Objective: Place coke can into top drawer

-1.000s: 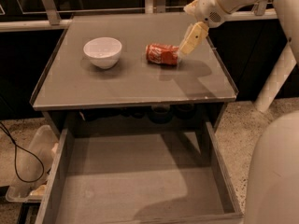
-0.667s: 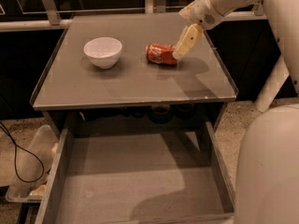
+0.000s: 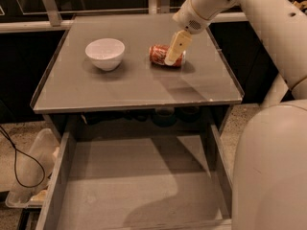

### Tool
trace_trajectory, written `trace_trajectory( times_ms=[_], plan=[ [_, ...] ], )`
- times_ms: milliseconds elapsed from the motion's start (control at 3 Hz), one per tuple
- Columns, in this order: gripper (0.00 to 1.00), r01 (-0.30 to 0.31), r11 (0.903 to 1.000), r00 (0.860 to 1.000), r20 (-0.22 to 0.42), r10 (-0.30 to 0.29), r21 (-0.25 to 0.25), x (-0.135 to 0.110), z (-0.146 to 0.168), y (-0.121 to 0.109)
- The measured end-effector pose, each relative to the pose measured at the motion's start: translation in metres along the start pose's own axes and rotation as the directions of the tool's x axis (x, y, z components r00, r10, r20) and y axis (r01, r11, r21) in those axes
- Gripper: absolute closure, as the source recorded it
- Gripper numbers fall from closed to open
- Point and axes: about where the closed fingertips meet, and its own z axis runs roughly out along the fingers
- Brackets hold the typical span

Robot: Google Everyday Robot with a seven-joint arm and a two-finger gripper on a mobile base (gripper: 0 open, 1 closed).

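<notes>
The coke can lies on its side on the grey tabletop, right of centre. My gripper hangs from the arm coming in from the upper right and is down over the can's right end, in front of it. The top drawer is pulled out open below the tabletop's front edge, and nothing lies in it.
A white bowl stands on the tabletop left of the can. My arm and white base fill the right side. A clear plastic bin and a black cable lie on the floor at the left.
My gripper has moved left and down, from beside the can's right end to over the can. The can and bowl have not moved.
</notes>
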Motion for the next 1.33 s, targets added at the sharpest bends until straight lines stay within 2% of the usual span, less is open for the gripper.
trace_trajectory(
  times_ms=[333,667,1333],
  plan=[
    [0.0,-0.022,0.9998,0.998,-0.06,0.022,0.001,0.013,0.018,-0.004],
    [0.0,-0.048,0.9986,0.996,-0.076,0.046,-0.024,0.022,0.032,-0.005],
    [0.0,-0.107,0.9897,0.994,-0.049,0.102,-0.095,0.029,0.051,-0.003]
  ],
)
